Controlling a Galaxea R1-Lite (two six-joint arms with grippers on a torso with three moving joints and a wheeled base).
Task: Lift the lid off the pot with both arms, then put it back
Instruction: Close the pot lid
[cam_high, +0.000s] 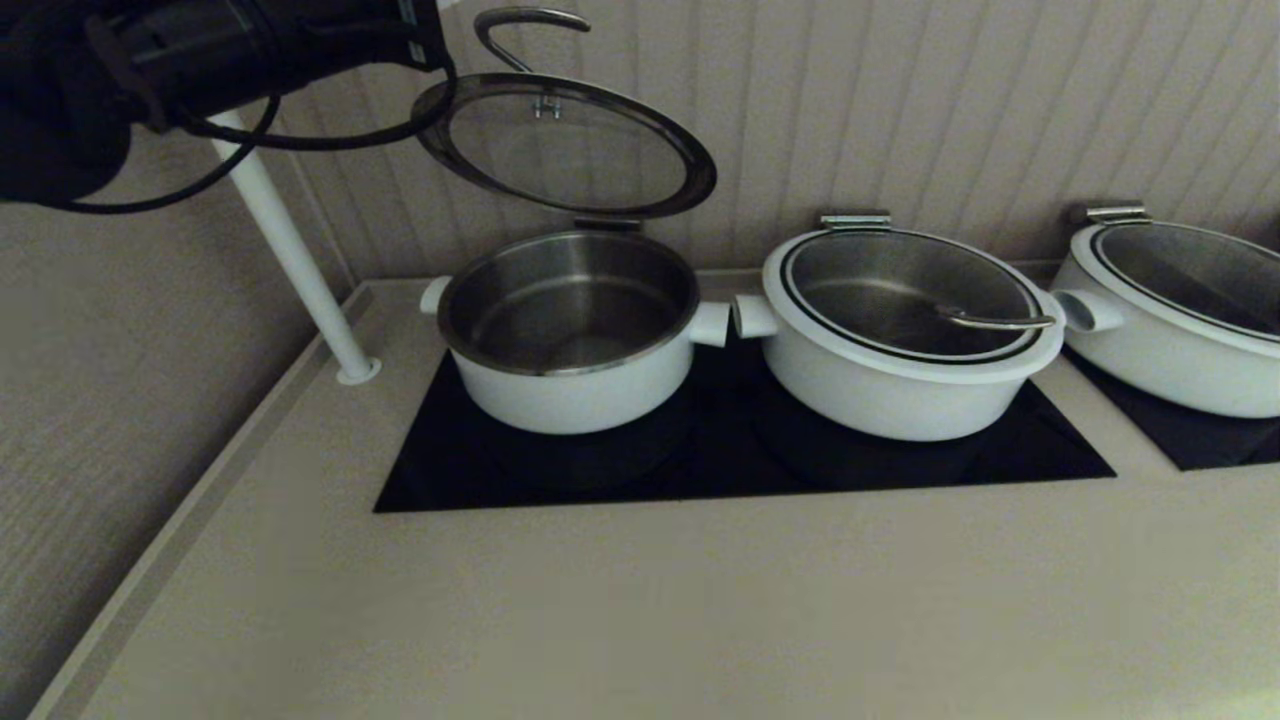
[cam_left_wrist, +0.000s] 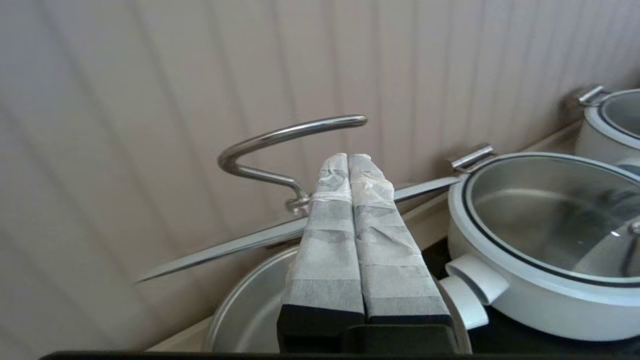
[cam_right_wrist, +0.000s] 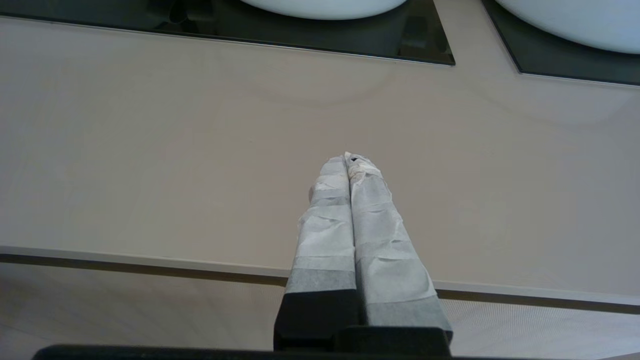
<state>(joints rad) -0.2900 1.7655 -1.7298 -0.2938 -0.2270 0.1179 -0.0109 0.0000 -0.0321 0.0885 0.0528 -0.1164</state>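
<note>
Lid (cam_high: 566, 148) stands hinged open over pot (cam_high: 570, 330); your left gripper (cam_left_wrist: 348, 159) and right gripper (cam_right_wrist: 349, 159), both pressed together on nothing, must next lower it.

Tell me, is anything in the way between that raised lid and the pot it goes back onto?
Nothing visible. The lid hangs tilted above the open pot, whose steel inside looks empty. The left gripper, shut, is by the lid's edge; the right gripper is parked over the counter.

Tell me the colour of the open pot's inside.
Bare steel grey inside the pot, white outside; clearest in the head view.
</note>
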